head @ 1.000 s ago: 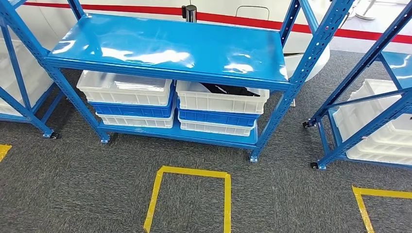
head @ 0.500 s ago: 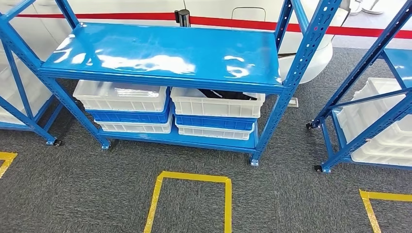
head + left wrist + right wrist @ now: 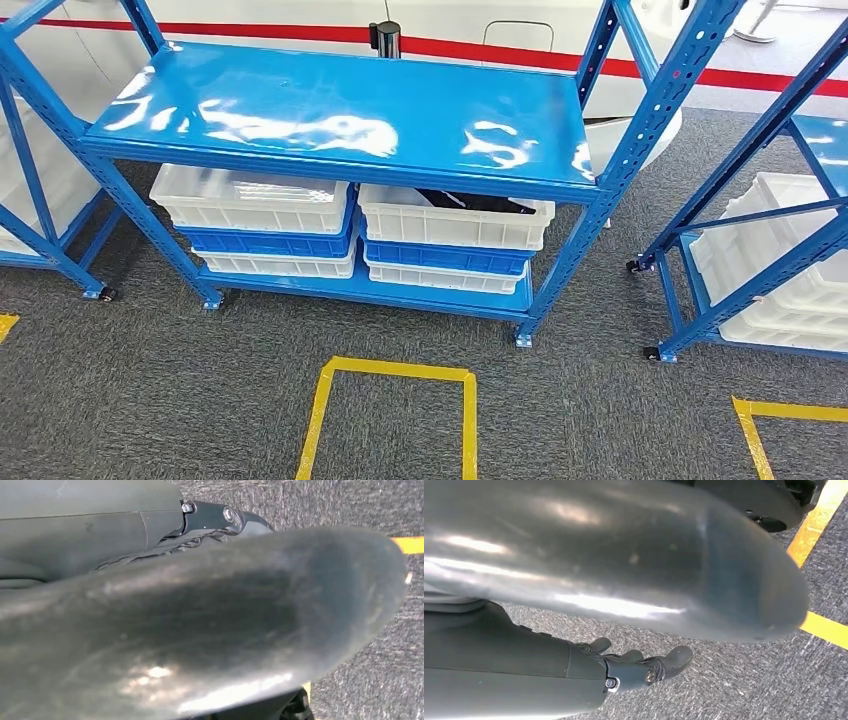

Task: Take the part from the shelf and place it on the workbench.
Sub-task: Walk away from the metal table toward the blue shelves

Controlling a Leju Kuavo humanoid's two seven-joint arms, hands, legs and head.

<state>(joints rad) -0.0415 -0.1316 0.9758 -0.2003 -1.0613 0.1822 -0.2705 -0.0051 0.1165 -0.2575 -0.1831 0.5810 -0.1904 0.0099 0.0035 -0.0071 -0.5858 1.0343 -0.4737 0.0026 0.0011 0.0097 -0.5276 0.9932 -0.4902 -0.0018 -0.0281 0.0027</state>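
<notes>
Below, the left robot hand (image 3: 220, 517) is seen hanging over grey carpet (image 3: 380, 680), most of it hidden behind a large blurred grey surface, so whether its fingers are spread or closed cannot be told. The right robot hand (image 3: 644, 667) is likewise seen above the carpet near a strip of yellow tape (image 3: 824, 627); its dark fingers are gently curved and apart, and nothing is held in them.

Further out, in the head view, a blue shelf (image 3: 340, 105) is seen ahead, its glossy top board bare. On its lower board six crates are stacked in two piles of three, each pile white, blue, white from the top. The top white crate of the left pile (image 3: 250, 200) seems to hold something shiny, like clear plastic, though its inside is only partly seen. In the top white crate of the right pile (image 3: 455, 215) a dark part (image 3: 475, 203) is lying, possibly more than one piece. No readable writing is seen on anything. A second blue rack (image 3: 760, 250) with stacked white trays stands to the right. A yellow tape square (image 3: 395, 415) is marked on the floor before the shelf.
</notes>
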